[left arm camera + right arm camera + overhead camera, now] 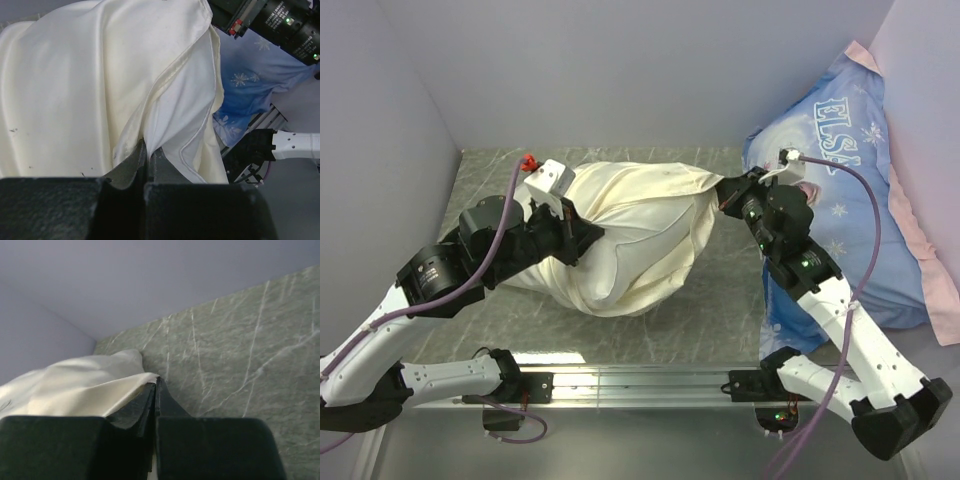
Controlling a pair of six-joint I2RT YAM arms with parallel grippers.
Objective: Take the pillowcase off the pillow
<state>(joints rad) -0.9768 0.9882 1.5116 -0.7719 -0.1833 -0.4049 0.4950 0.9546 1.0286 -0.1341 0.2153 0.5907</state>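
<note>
The pillow (186, 112) is mostly hidden inside the cream pillowcase (630, 235); only a whiter fold shows. The bundle lies mid-table (720, 310), long axis left to right. The left gripper (578, 238) and right gripper (718, 196) pinch the bundle near its middle and at its right end, respectively, jaws clamped tight.

The pillowcase (630, 240) hides nearly all of what seems the pillow (175, 122).
</note>
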